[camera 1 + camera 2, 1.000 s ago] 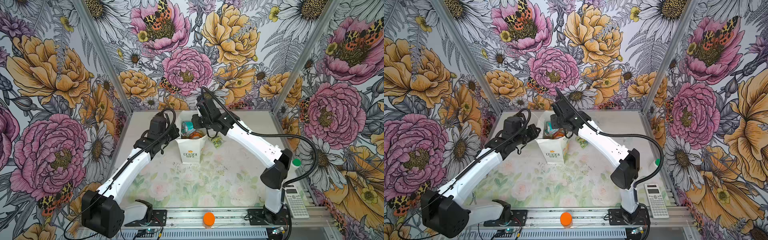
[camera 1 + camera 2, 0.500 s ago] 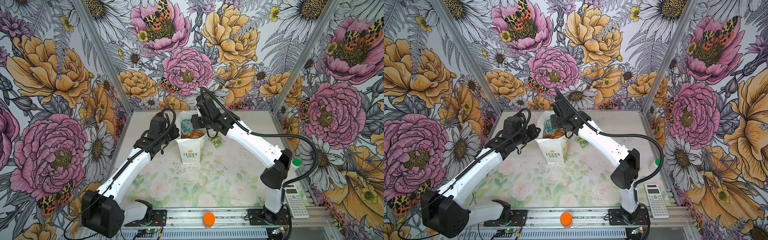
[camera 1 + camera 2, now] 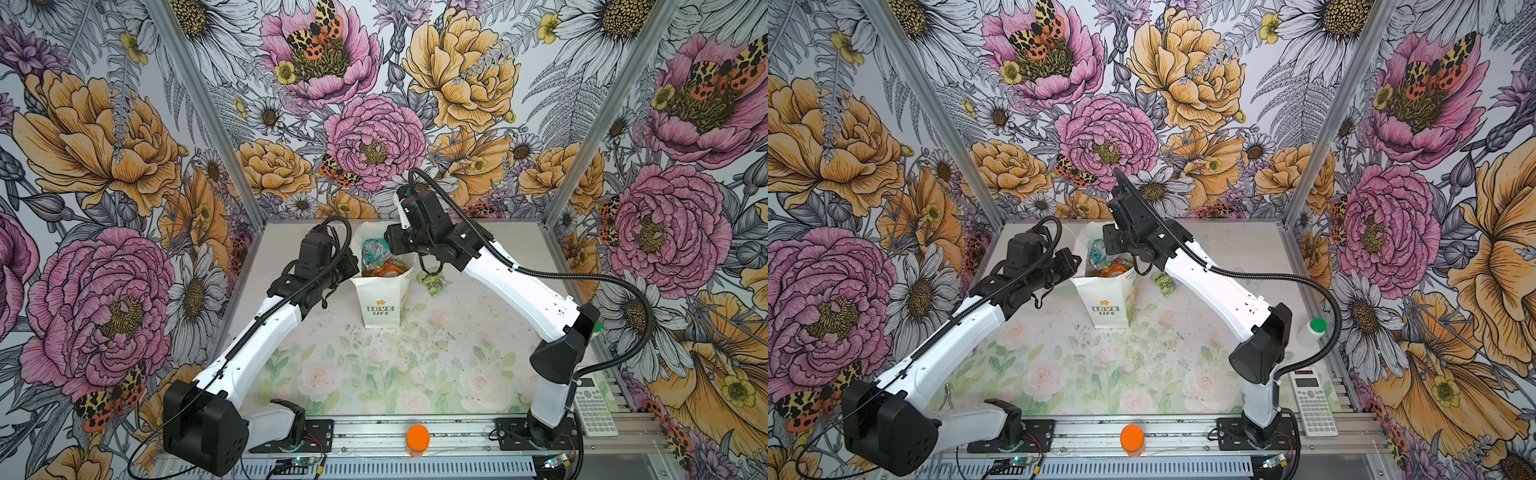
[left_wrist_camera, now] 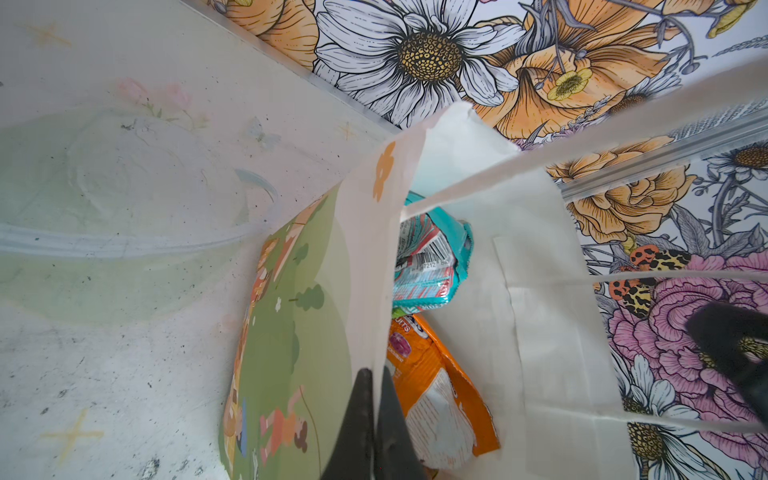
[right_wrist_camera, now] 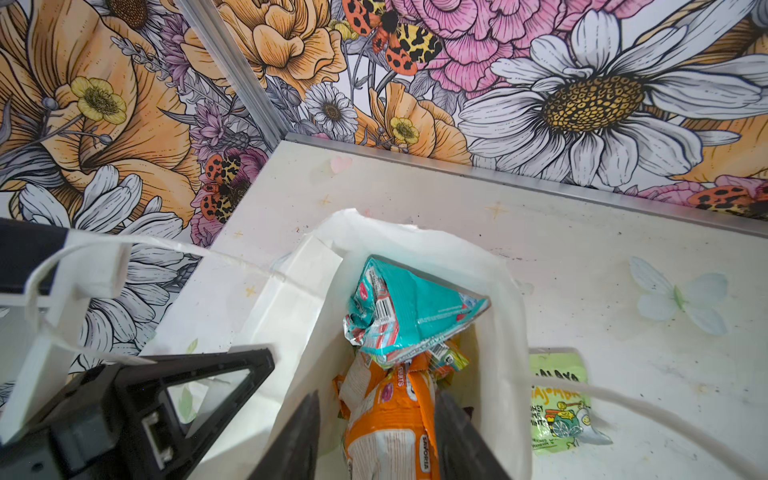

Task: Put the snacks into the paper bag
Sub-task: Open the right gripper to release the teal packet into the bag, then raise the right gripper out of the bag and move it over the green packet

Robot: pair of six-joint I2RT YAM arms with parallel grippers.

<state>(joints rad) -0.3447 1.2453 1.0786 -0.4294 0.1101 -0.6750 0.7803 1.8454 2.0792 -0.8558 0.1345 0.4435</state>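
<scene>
Part open above paper bag: right fingers; left fingers pinching rim

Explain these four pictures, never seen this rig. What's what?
Two white robot arms stand at the front of a table, each ending in a two-fingered pincer. Two pictures look down on the whole scene; the other two come from a camera on each wrist. An upright paper bag stands between the arms, holding a teal packet and an orange-and-white packet. The left pincer is shut on the bag's wall. The right pincer is part open above the bag's mouth, with the orange-and-white packet well below it. One pale green packet lies on the table beside the bag.
</scene>
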